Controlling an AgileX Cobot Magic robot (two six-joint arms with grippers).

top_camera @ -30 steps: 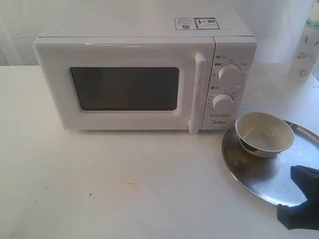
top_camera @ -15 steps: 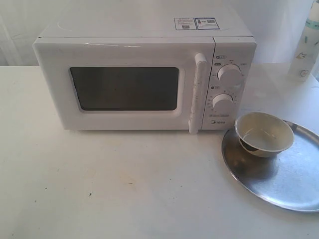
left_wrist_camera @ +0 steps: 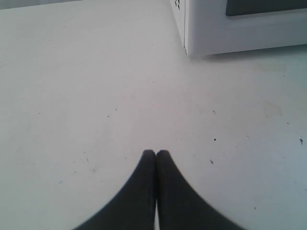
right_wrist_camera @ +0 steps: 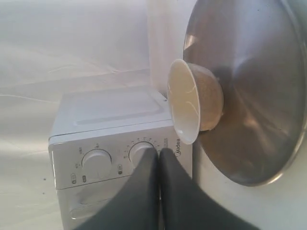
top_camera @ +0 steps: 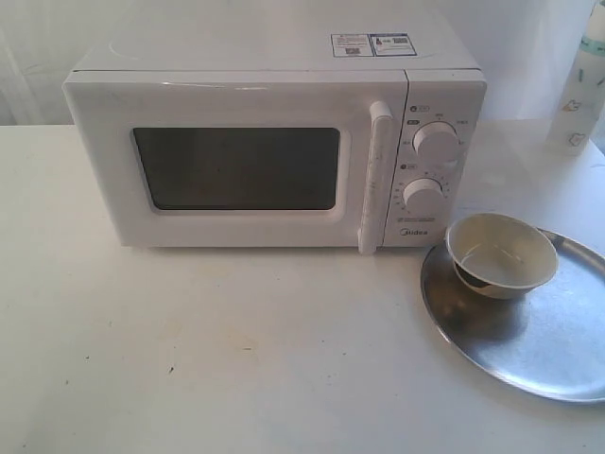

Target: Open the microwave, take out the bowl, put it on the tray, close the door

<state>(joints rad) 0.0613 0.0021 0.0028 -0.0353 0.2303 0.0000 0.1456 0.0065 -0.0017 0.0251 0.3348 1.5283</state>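
Observation:
The white microwave [top_camera: 274,142] stands at the back of the table with its door [top_camera: 232,165] closed and the tall handle [top_camera: 373,175] upright. The cream bowl [top_camera: 501,253] sits on the silver tray [top_camera: 539,340] at the right. No gripper shows in the exterior view. In the left wrist view my left gripper [left_wrist_camera: 156,153] is shut over bare table, near a corner of the microwave [left_wrist_camera: 240,28]. My right gripper [right_wrist_camera: 159,151] is shut and holds nothing, with the bowl [right_wrist_camera: 192,100], the tray [right_wrist_camera: 259,81] and the microwave's dials [right_wrist_camera: 96,160] beyond it.
A white bottle with a teal label [top_camera: 581,85] stands at the back right corner. The white table [top_camera: 236,350] stretches in front of the microwave.
The right gripper, seen at the lower right corner one second ago, has left the exterior view. The microwave, bowl and tray have not moved.

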